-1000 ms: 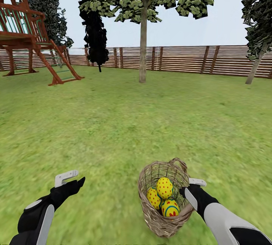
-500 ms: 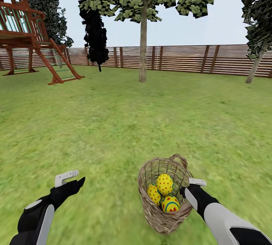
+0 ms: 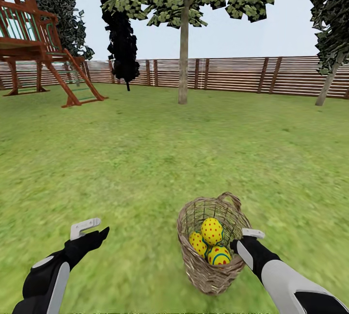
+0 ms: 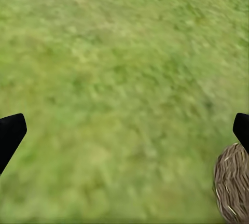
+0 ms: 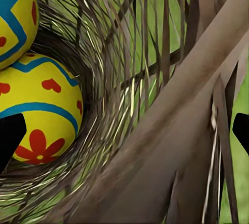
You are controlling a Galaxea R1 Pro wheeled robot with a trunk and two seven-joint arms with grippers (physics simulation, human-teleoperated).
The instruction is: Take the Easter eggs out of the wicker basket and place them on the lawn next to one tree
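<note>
The wicker basket leans on the lawn in the head view, right in front of me. Three yellow Easter eggs lie inside it; two of these eggs show close up in the right wrist view. My right gripper straddles the basket's rim, fingers wide apart, one inside and one outside. My left gripper hangs open over bare grass to the basket's left, and the basket's edge shows in its wrist view. A tree with a pale trunk stands straight ahead, far off.
A wooden play tower with a ladder stands at the far left. A brown slat fence closes the back. A dark conifer rises beside the tree, and a leaning trunk stands far right. Open grass lies between.
The basket with its eggs has shifted up the picture and away from me while both grippers kept their places. The far scene slid up slightly, so the camera moved.
</note>
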